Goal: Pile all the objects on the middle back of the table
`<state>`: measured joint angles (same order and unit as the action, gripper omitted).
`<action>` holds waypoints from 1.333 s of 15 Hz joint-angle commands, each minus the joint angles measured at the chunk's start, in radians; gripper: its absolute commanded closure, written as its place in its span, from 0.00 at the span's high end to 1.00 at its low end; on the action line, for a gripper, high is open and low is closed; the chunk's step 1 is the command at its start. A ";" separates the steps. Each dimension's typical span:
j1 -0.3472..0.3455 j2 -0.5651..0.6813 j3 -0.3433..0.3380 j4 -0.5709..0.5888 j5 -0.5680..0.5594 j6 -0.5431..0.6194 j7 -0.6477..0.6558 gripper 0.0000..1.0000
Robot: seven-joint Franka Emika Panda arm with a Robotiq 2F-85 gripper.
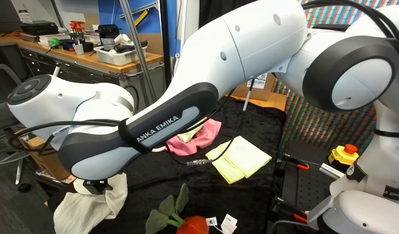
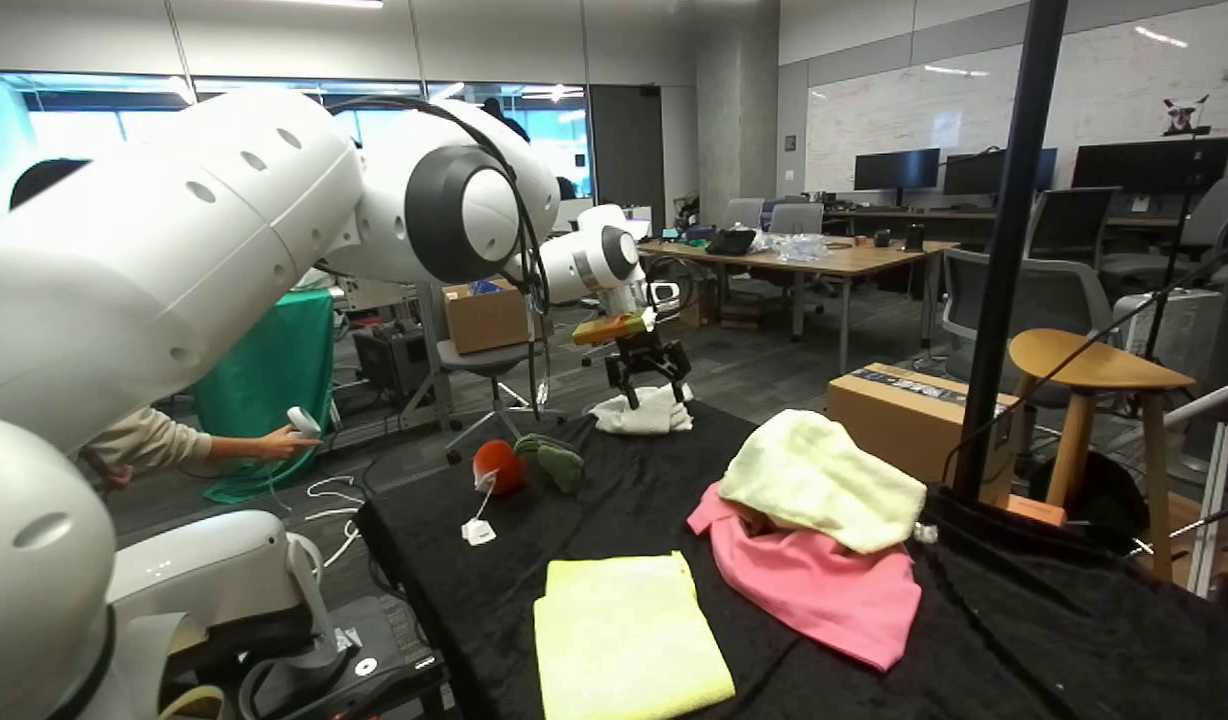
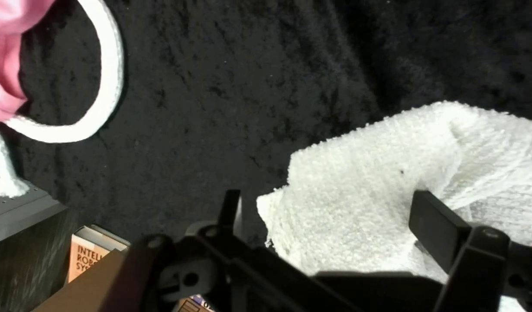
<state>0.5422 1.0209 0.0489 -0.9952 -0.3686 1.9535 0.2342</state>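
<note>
My gripper [image 3: 327, 195] stands open at the far end of the black-draped table [image 2: 614, 520], nothing clamped between its fingers. Below it lies a crumpled white cloth [image 3: 348, 208]; one finger comes down onto the cloth, the other stands just off its edge. In an exterior view the gripper [image 2: 654, 395] reaches down to that white cloth [image 2: 639, 415]. A pale cloth [image 2: 824, 480] rests on the pink cloth [image 2: 824, 590]. A folded yellow square cloth [image 2: 624, 640] lies nearby. The red-and-green plush toy [image 2: 499, 467] sits near a side edge. A white rope loop [image 3: 112, 65] emerges beside the pink cloth.
Cardboard boxes [image 2: 904, 420] stand beyond the table, near a dark upright pole [image 2: 1004, 250]. A book [image 3: 90, 255] lies past the table edge. The arm's forearm [image 1: 160, 126] passes over the table. A person's hand [image 2: 284, 442] holds a controller off to the side.
</note>
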 commanded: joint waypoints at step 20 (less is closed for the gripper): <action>-0.009 0.072 0.034 0.132 0.103 -0.085 0.010 0.74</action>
<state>0.5384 1.0680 0.0742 -0.9218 -0.2845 1.9015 0.2486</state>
